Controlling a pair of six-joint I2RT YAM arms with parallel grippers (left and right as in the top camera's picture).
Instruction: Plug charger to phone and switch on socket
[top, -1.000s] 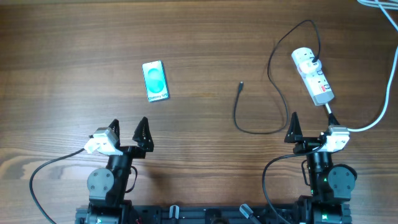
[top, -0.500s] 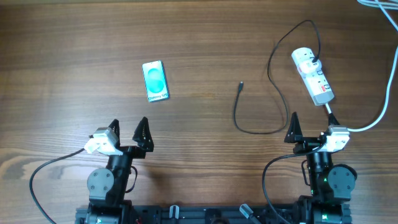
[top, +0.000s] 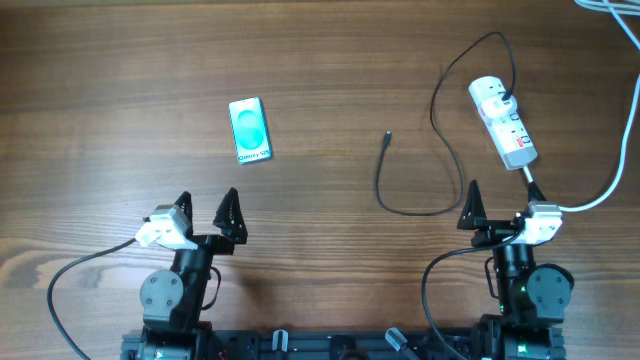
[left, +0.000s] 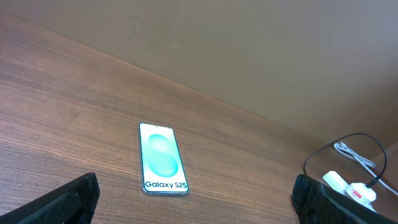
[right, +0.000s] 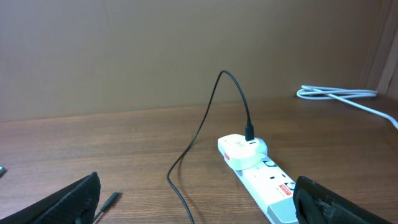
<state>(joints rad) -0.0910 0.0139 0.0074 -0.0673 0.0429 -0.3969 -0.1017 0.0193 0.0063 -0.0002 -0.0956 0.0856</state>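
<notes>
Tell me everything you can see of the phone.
The phone is a small flat rectangle with a white border and a pale screen showing a deeper teal oval shape, with "Galaxy S25" printed along its near edge. It lies screen up on the wooden table, on the left side, slightly skewed, text end toward the robot. Nothing else touches it or is plugged into it.

The brown wood-grain worktop (top: 120, 80) carries a Galaxy S25 phone (top: 250, 130) lying flat, screen up, left of centre. Well apart on the right lies the white socket (top: 503, 123) (red switches, grey end). The black charger (top: 420, 213) loops from it, its plug tip (top: 387, 135) lying free between them. A white cable (top: 600, 195) trails off from the socket's grey end.
</notes>
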